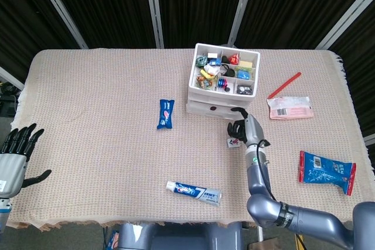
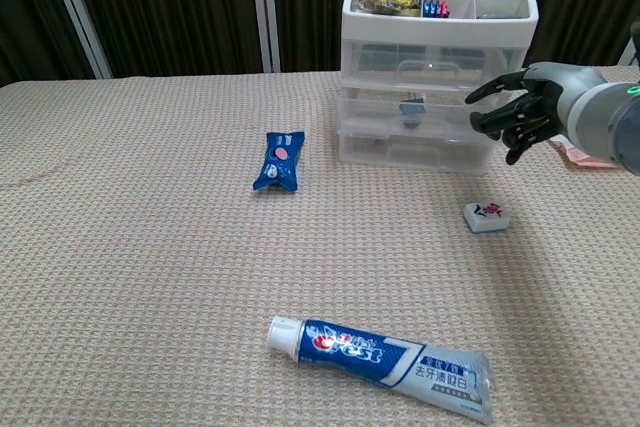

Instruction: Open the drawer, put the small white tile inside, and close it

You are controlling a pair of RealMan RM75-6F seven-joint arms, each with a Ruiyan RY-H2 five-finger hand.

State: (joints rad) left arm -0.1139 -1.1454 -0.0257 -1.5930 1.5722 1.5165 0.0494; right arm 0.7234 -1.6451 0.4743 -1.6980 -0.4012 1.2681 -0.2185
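A white plastic drawer unit (image 2: pixel 425 112) (image 1: pixel 218 100) stands at the back middle of the table, all its drawers closed and its top tray full of small items. The small white tile (image 2: pixel 486 216) (image 1: pixel 232 143) lies flat on the cloth in front of the unit's right end. My right hand (image 2: pixel 520 110) (image 1: pixel 243 127) hovers just right of the drawer fronts, above and behind the tile, fingers apart and holding nothing. My left hand (image 1: pixel 17 150) sits open at the table's left edge, far from everything.
A blue snack packet (image 2: pixel 279 160) lies left of the unit. A toothpaste tube (image 2: pixel 380 352) lies near the front edge. On the right are a red pen (image 1: pixel 284 85), a pink-white packet (image 1: pixel 289 108) and a blue-red bag (image 1: pixel 326 170).
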